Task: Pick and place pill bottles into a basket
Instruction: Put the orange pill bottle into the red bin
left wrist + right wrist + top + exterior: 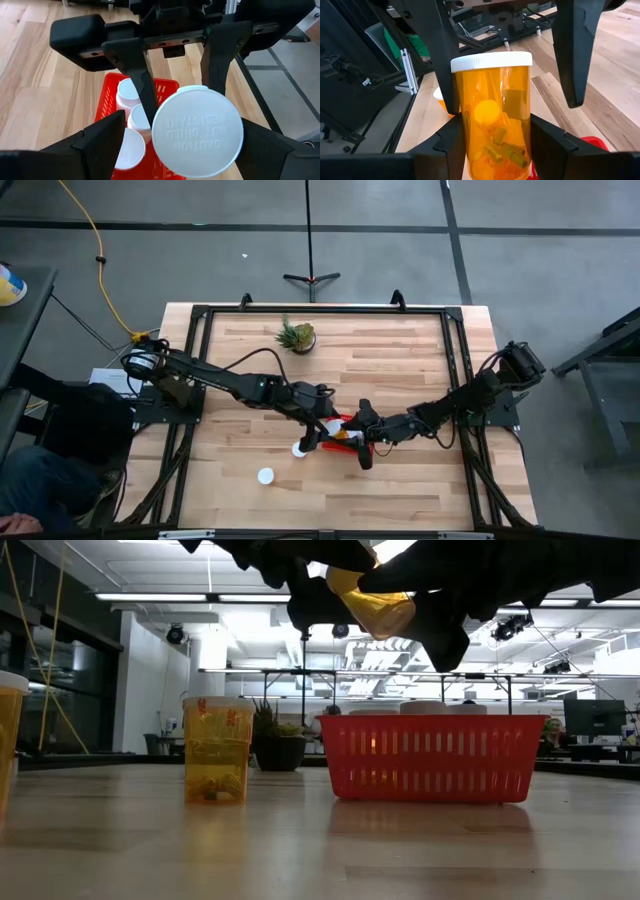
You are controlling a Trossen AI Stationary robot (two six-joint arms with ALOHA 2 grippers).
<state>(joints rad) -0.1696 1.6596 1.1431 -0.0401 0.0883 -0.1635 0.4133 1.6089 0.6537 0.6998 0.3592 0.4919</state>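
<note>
The pill bottles are amber with white caps. My right gripper [497,125] is shut on one bottle [375,605], held tilted above the red basket [430,755]. My left gripper [182,125] is open, with its fingers on either side of that bottle's cap end [197,131]. A gap shows beside one left finger [572,60]. Several bottles stand in the basket, their caps [131,120] up. Two more bottles stand on the table to the left of the basket and nearer the front edge [300,448] [265,476]. Both grippers meet over the basket [345,435]. My right gripper pinches the bottle's amber body [470,145] between its two fingers, well below the cap. It comes from the table's right side. The capped end [491,61] sticks out past the fingertips toward my left gripper. The bottle is lifted clear and tilted above the basket.
A small spiky green potted plant [297,337] stands at the table's far side, behind the basket. A black frame [455,380] runs around the tabletop. Bare wood lies at the near right and far left.
</note>
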